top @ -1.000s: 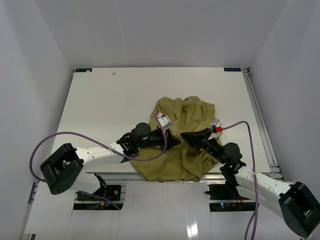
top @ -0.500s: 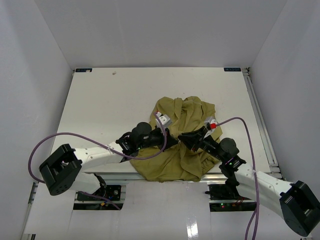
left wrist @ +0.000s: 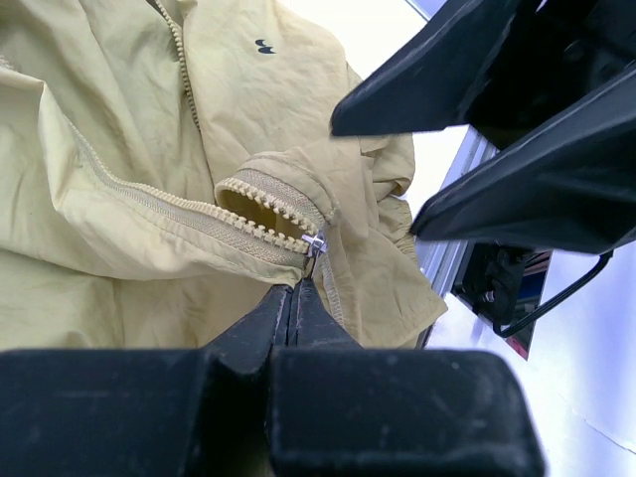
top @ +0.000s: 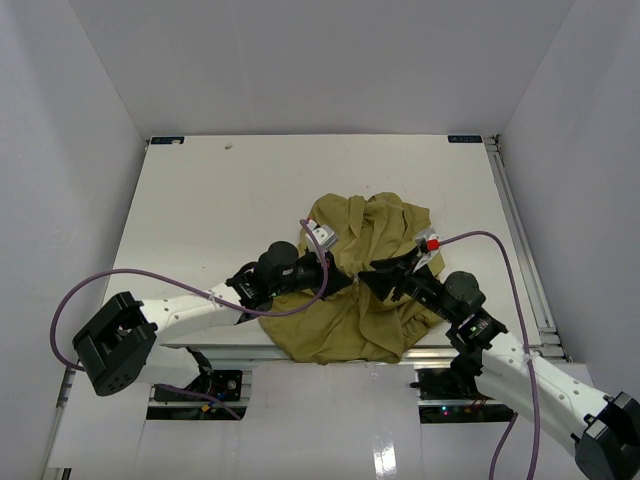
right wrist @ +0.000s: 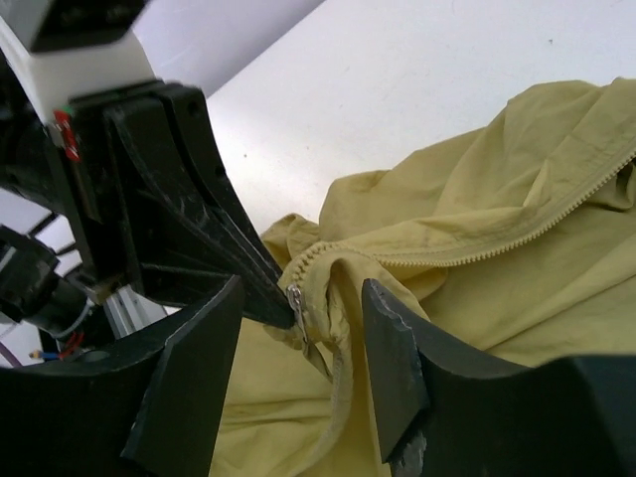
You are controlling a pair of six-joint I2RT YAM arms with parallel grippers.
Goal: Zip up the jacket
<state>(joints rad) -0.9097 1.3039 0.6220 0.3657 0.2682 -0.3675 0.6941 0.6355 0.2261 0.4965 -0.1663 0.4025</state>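
Zipping looks barely begun: the jacket (top: pixel 340 330) lies rumpled on the tabletop (top: pixel 220 200), its teeth (left wrist: pixel 253 231) parted beyond the slider (left wrist: pixel 314 243). Left of the slider, the left claw (left wrist: pixel 295 293) is clenched, apparently on the fabric just below the slider, and the tab itself is visible outside the fingers. Right of the slider, the right claw (right wrist: pixel 303 290) is spread wide, straddling the hem fold just beside it and gripping nothing. Next, I judge, the right claw must pinch the pull tab and draw the slider along the teeth while the left holds the fabric below the slider taut.
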